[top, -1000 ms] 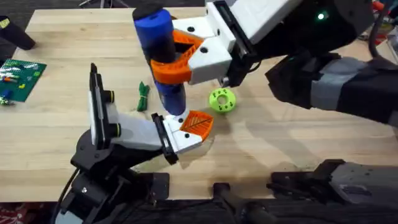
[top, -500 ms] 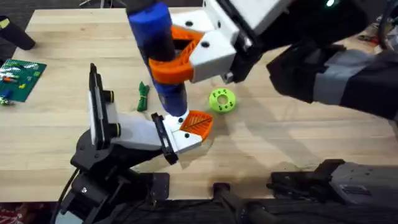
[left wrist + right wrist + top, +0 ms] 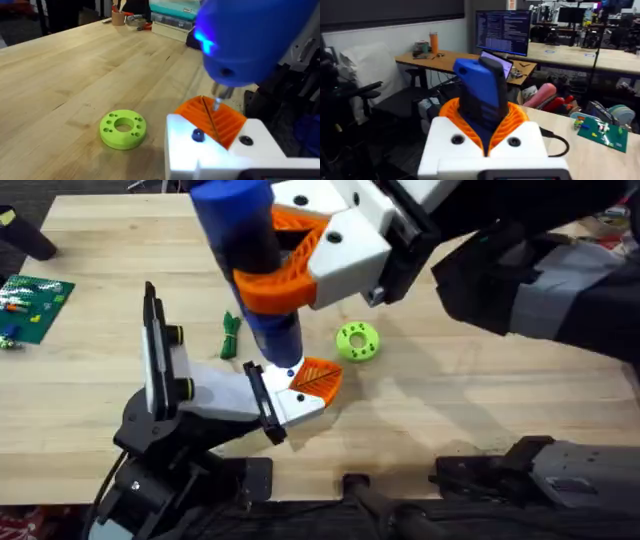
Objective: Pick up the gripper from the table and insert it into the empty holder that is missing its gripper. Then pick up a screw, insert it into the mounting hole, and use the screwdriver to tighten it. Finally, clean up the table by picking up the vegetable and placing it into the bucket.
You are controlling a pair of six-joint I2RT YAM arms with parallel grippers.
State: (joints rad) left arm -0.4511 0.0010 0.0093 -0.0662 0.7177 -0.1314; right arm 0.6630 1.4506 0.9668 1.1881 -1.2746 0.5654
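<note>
At the far left edge of the table [image 3: 90, 395] a green toy-brick baseplate [image 3: 35, 305] is lying untouched, and nothing there has shifted over the last second. Moving right, the left arm is resting low, and whether its own fingers are open or shut cannot be told; the white holder [image 3: 300, 405] at its tip is carrying the ribbed orange gripper [image 3: 318, 377] already seated in it, with a blue screw [image 3: 198, 135] sitting in the mounting hole. Just behind, the green vegetable [image 3: 231, 336] is still lying on the wood, so cleanup is not yet done. Above the holder, the right gripper [image 3: 275, 265] is clamping its orange jaws around the blue screwdriver [image 3: 250, 260], and over the past second the tool's upper end has been swinging up and to the left while its bit [image 3: 217, 102] is staying down at the gripper and holder. That tilt probably means tightening is being adjusted or finished. Further right, a green disc [image 3: 357, 341] is sitting apart from the work.
</note>
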